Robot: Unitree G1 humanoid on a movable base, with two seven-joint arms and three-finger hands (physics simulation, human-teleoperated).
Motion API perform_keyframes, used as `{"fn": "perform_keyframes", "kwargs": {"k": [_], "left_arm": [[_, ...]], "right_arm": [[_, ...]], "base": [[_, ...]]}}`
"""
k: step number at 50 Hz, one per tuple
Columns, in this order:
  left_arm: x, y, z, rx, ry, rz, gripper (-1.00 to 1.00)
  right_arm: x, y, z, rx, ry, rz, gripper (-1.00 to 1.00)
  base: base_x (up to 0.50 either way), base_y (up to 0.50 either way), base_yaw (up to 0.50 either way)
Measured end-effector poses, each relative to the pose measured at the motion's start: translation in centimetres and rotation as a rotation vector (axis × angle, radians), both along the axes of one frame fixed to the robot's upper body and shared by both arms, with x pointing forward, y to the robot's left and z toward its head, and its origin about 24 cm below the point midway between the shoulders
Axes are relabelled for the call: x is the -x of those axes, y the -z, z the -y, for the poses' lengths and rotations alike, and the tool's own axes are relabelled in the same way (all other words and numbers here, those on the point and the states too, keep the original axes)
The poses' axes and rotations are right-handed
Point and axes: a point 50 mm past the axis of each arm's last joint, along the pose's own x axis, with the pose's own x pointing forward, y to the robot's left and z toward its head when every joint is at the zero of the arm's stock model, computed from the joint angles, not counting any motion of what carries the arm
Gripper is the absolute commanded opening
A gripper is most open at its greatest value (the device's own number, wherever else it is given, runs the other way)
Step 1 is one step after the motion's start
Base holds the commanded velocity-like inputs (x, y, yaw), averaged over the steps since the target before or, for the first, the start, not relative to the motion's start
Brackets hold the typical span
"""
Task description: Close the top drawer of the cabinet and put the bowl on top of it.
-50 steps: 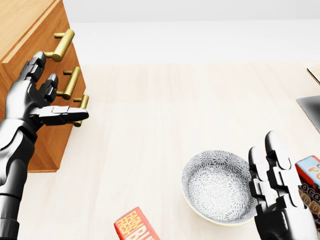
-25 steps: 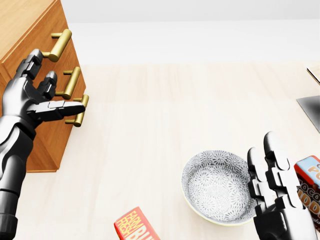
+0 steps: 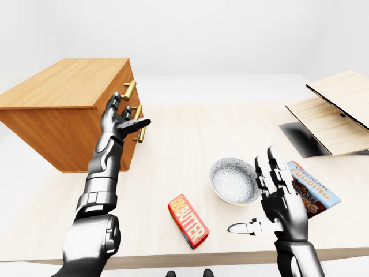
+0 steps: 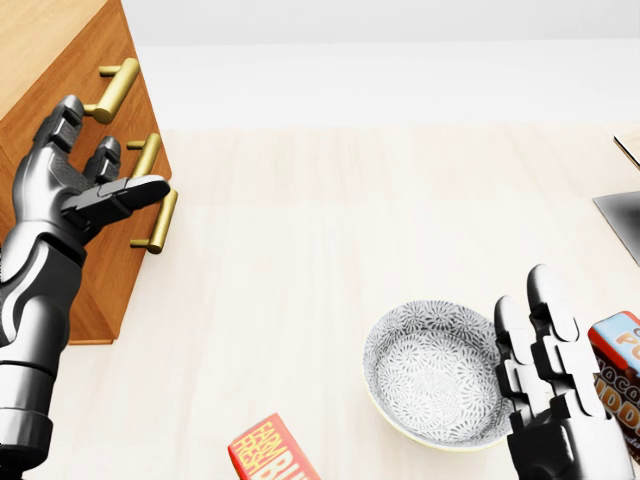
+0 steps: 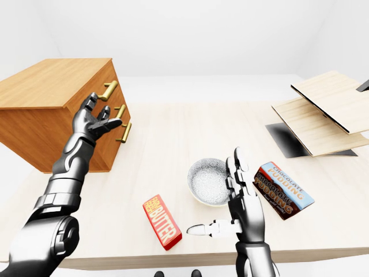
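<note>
on the table [image 4: 300,250], bowl [image 4: 432,372] just beside the wide-spread right hand [image 4: 550,405], left hand [image 4: 65,190] splayed by the cabinet [image 3: 63,92]

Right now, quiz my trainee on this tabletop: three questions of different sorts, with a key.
1. True or false: the bowl sits on top of the cabinet.
2. The left hand is: A) shut on a handle; B) open, beside the cabinet; C) out of view.
3. Fill in: the red box at the left-eye view's bottom reads ____.
Key: 1 false; 2 B; 3 butter.
</note>
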Motion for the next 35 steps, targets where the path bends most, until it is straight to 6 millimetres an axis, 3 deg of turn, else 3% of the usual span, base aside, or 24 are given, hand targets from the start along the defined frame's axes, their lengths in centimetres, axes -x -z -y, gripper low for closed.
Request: {"fn": "perform_keyframes", "kwargs": {"k": [20,35], "left_arm": [[0.3,-0.1,1.0,0.126,-0.037,0.009,1.0],[3.6,-0.6,2.0,0.243,-0.082,0.126,1.0]], "right_arm": [[-0.1,-0.1,0.1,-0.001,0.001,0.004,1.0],[-0.1,0.0,0.0,0.0,0.001,0.003,1.0]], "base": [[0.0,0.0,0.0],[0.0,0.0,0.0]]}}
